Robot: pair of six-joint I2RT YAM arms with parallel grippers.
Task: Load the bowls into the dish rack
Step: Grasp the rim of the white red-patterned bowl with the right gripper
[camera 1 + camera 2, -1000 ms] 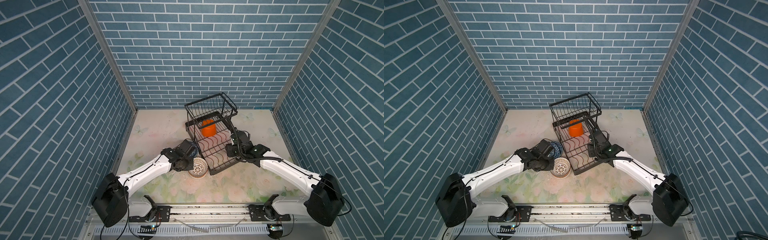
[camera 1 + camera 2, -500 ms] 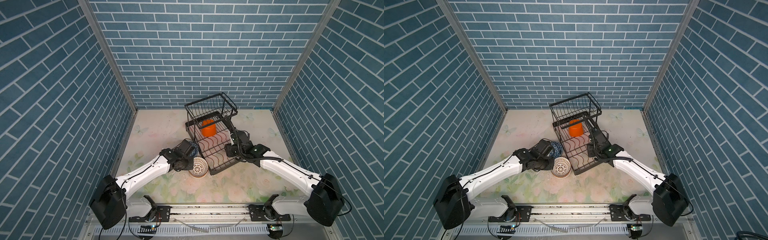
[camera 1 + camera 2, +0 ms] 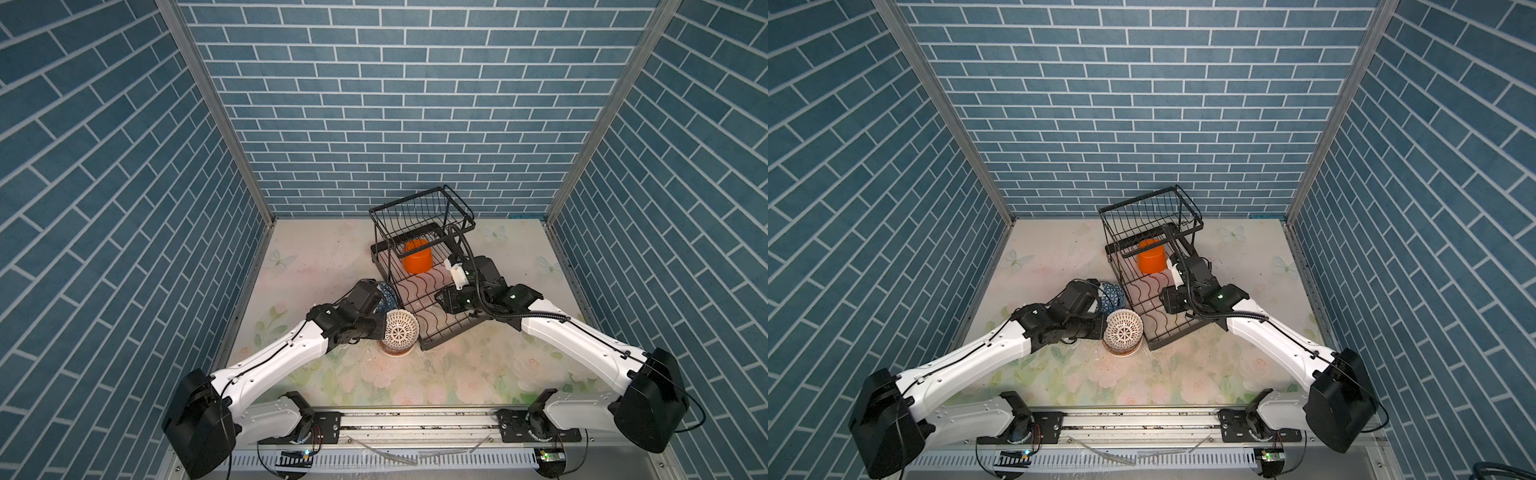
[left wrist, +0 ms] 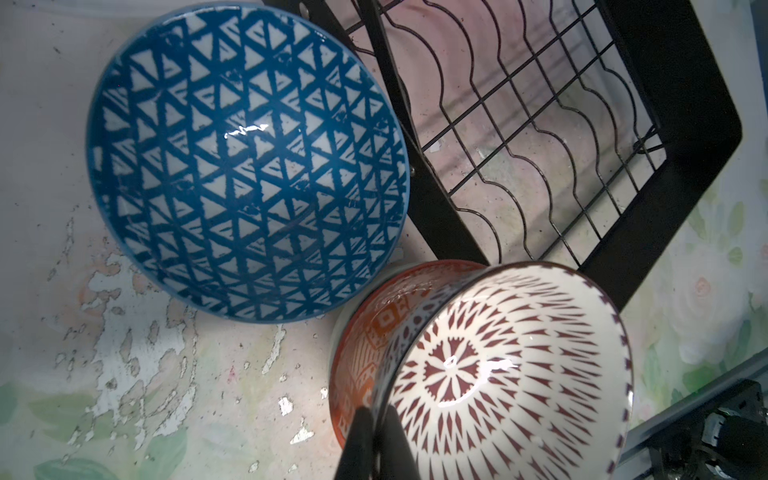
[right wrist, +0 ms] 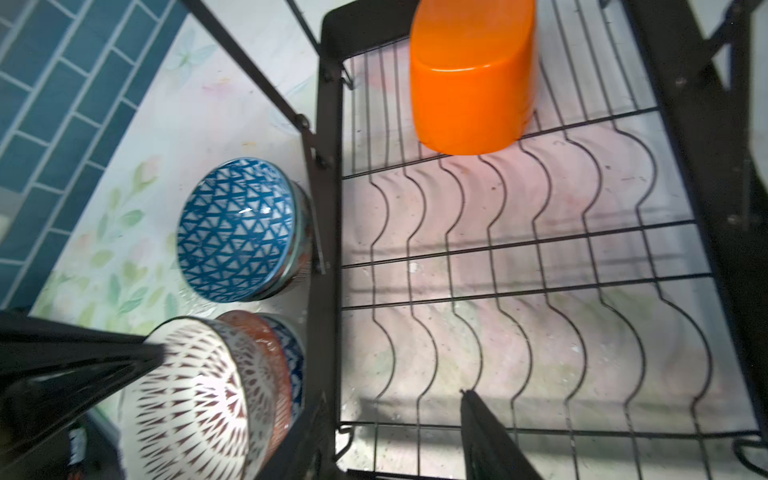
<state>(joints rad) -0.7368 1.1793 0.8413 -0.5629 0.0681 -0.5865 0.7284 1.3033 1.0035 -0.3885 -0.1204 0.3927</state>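
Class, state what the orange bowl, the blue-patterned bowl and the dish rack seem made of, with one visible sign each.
Orange bowl: probably plastic; uniform colour, soft sheen. Blue-patterned bowl: probably glazed ceramic; sharp glints over painted triangles. Dish rack: likely black-coated metal wire; thin wavy rods.

An orange bowl (image 5: pixel 471 83) sits upside down in the black rack (image 5: pixel 330 232); a blue bowl (image 5: pixel 237 228) and a tilted brown-patterned bowl (image 4: pixel 511 374) lie just beside it.

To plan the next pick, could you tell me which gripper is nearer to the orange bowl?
Right. The right gripper hangs open over the lower tray of the dish rack, short of the orange bowl; the left gripper is outside the rack, shut on the rim of the brown-patterned bowl.
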